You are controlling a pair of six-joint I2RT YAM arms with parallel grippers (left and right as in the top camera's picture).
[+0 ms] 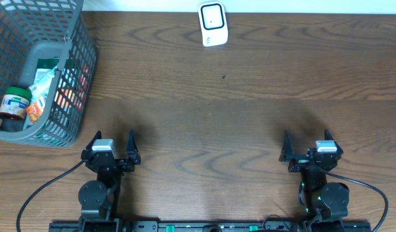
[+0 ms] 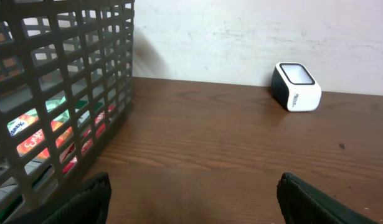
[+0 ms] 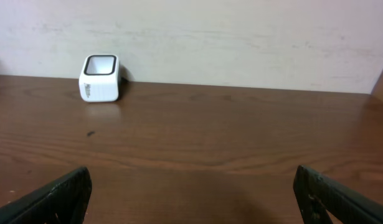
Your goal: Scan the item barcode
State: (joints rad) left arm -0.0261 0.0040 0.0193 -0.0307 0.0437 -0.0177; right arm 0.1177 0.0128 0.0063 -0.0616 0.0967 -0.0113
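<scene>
I find the overhead camera fixed above the table [image 1: 236, 103], looking straight down from some height. Both arm bases sit at the frame's lower edge, the white scanner [image 1: 213, 24] at the top edge and the basket [image 1: 82, 58] at upper left. The left wrist camera sits low over the tabletop, facing the far wall [image 2: 241, 31], with the basket close on its left. The right wrist camera is equally low and faces the same wall. All three views share the scanner; overhead and left wrist share the basket.
</scene>
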